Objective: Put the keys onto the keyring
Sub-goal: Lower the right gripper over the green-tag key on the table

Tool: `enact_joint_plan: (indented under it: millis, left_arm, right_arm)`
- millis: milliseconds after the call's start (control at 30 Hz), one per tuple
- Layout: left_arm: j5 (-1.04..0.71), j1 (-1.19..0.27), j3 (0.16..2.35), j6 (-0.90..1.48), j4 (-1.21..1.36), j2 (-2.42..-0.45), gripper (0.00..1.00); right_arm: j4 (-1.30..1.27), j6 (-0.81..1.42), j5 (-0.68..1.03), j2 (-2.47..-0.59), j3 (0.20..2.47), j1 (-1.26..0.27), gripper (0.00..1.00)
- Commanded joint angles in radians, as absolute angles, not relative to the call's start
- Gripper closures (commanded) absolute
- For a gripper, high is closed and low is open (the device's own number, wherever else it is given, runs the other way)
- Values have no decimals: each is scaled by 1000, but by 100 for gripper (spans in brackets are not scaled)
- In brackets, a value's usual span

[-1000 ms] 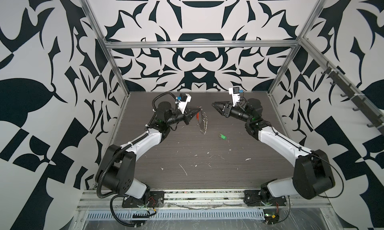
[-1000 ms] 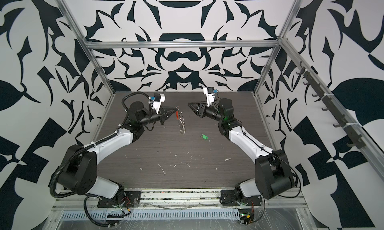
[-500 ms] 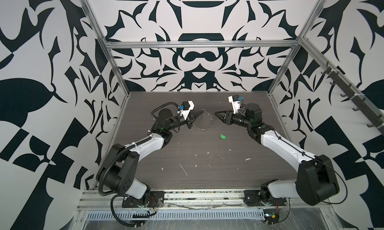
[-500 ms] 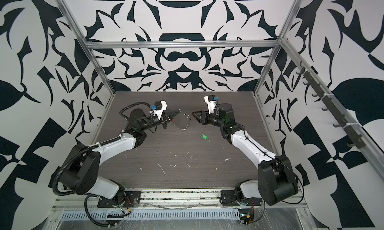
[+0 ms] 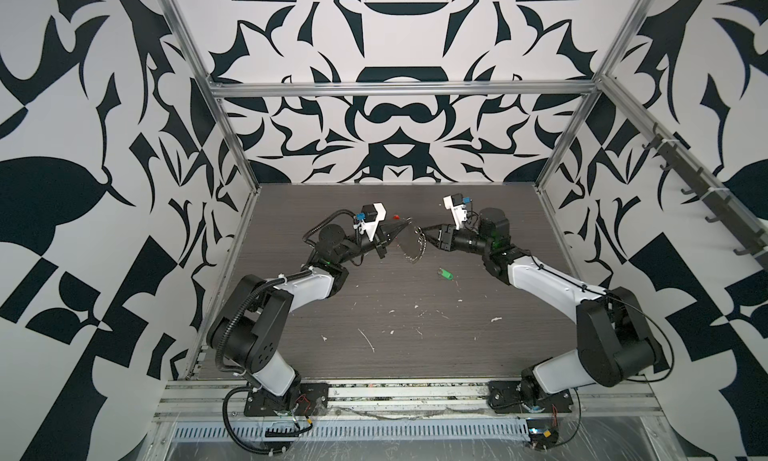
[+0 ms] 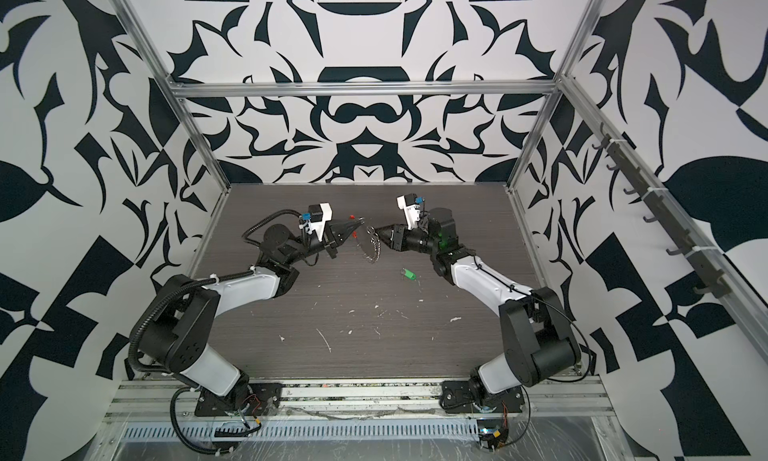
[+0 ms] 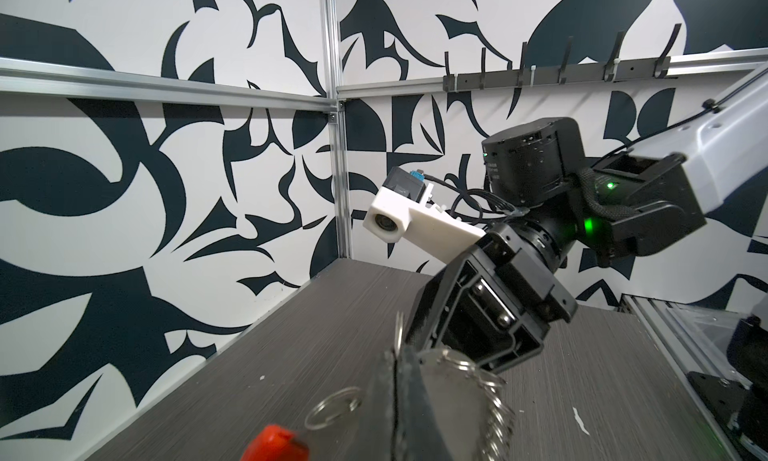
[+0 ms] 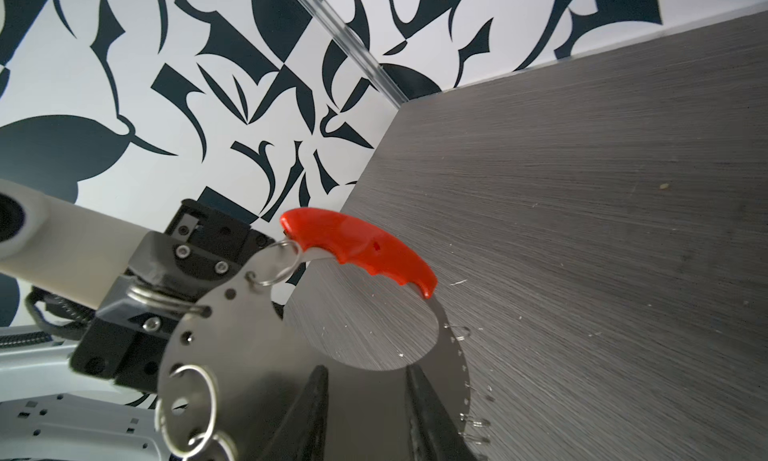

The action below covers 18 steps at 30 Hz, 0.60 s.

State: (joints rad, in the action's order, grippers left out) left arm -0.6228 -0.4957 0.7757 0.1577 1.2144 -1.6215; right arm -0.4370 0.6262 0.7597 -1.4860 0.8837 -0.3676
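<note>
The keyring point(image 5: 412, 247) point(image 6: 371, 247) is a crescent metal plate with a red-orange grip point(image 8: 357, 247) and small silver rings along its rim. It hangs above the table's far middle. My left gripper point(image 5: 404, 227) point(image 6: 354, 229) point(image 7: 401, 396) is shut on a small ring at the plate's edge. My right gripper point(image 5: 424, 242) point(image 6: 379, 233) point(image 8: 368, 373) is open and faces the plate from the other side, its fingertips point(image 8: 320, 373) spread close in front of the metal face. The keys, a green tag point(image 5: 446, 274) point(image 6: 409, 274) with a tiny ring, lie on the table below the right gripper.
The dark wood-grain table point(image 5: 395, 321) carries small white scraps near its front middle. Patterned walls and aluminium frame posts point(image 5: 232, 138) enclose it. A rail of black hooks point(image 5: 706, 197) runs along the right wall. Both arm bases sit at the front edge.
The left gripper has turned the keyring from hanging edge-on to facing the right gripper. The right gripper has moved in close to the plate, its jaws a little narrower.
</note>
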Motion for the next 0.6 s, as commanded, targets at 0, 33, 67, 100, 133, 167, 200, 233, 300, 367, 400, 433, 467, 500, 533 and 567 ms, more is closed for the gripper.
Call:
enact_joint_plan:
  millis: [0, 33, 67, 100, 133, 167, 200, 233, 300, 367, 400, 433, 467, 500, 533, 567]
  left_arm:
    - [-602, -492, 775, 196, 1329, -1635, 100]
    - [-600, -492, 776, 201, 1334, -1637, 100]
    - [-599, -491, 776, 203, 1336, -1639, 100]
    - [-599, -492, 779, 208, 1337, -1640, 100]
    - [-596, -492, 779, 211, 1339, -1642, 100]
    - [-594, -491, 780, 217, 1343, -1645, 100]
    - [-593, -492, 781, 222, 1348, -1649, 100]
    - [-591, -493, 782, 229, 1354, -1652, 100]
    - [-588, -493, 784, 239, 1366, -1660, 100]
    - [-584, -493, 784, 245, 1368, -1665, 100]
    - [-583, -492, 784, 245, 1368, -1668, 100]
    - [-581, -492, 783, 247, 1367, -1672, 100]
    - [-579, -493, 782, 246, 1365, -1673, 100]
    - [-575, -492, 779, 245, 1357, -1674, 100]
    - [-568, -491, 774, 242, 1347, -1673, 100]
    - [-565, -492, 770, 237, 1335, -1669, 100]
  right_arm:
    - [-506, 641, 779, -1472, 932, -376, 65]
    - [-511, 642, 779, -1474, 934, -377, 65]
    - [-514, 645, 779, -1475, 934, -377, 65]
    - [-517, 647, 778, -1479, 937, -380, 65]
    - [-518, 649, 777, -1482, 941, -382, 65]
    - [-524, 651, 777, -1486, 943, -384, 65]
    - [-529, 654, 776, -1492, 946, -388, 65]
    - [-535, 656, 776, -1497, 949, -393, 65]
    - [-540, 660, 775, -1510, 960, -400, 66]
    - [-542, 666, 772, -1518, 965, -403, 66]
    - [-545, 668, 772, -1517, 964, -403, 66]
    - [-524, 659, 761, -1511, 963, -403, 66]
    - [-475, 634, 737, -1498, 965, -401, 66]
    - [-389, 592, 684, -1476, 969, -400, 66]
    - [-272, 533, 606, -1451, 974, -400, 66]
    - [-178, 491, 525, -1426, 977, -400, 65]
